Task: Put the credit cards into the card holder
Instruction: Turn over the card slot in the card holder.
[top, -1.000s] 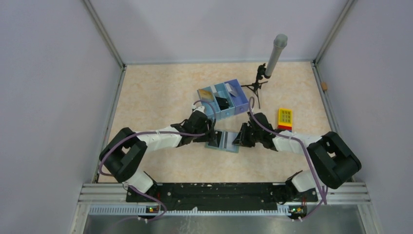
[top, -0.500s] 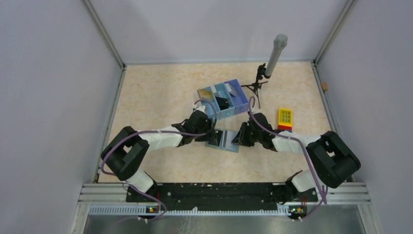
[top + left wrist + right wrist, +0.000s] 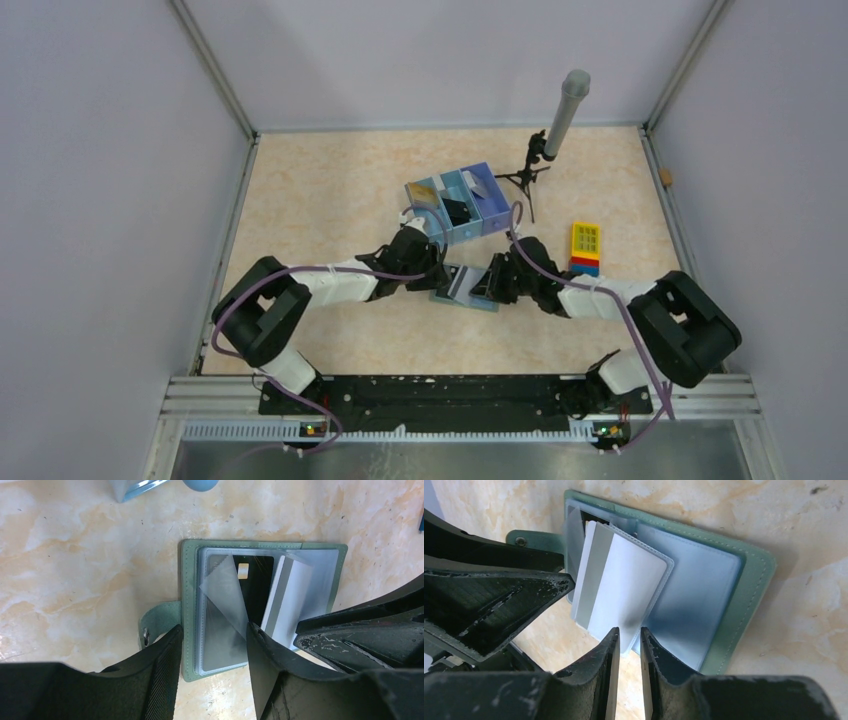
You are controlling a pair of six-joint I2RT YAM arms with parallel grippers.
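Against right end effector (image 3: 629, 637), open card holder (image 3: 724, 595)

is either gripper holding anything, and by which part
The right gripper holds nothing, its fingers slightly apart at the clear card sleeve's free edge; the left gripper holds nothing.

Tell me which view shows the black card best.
Left wrist view: the black card shows its chip there, partly under a clear sleeve. Right wrist shows only a dark sliver; top view is too far.
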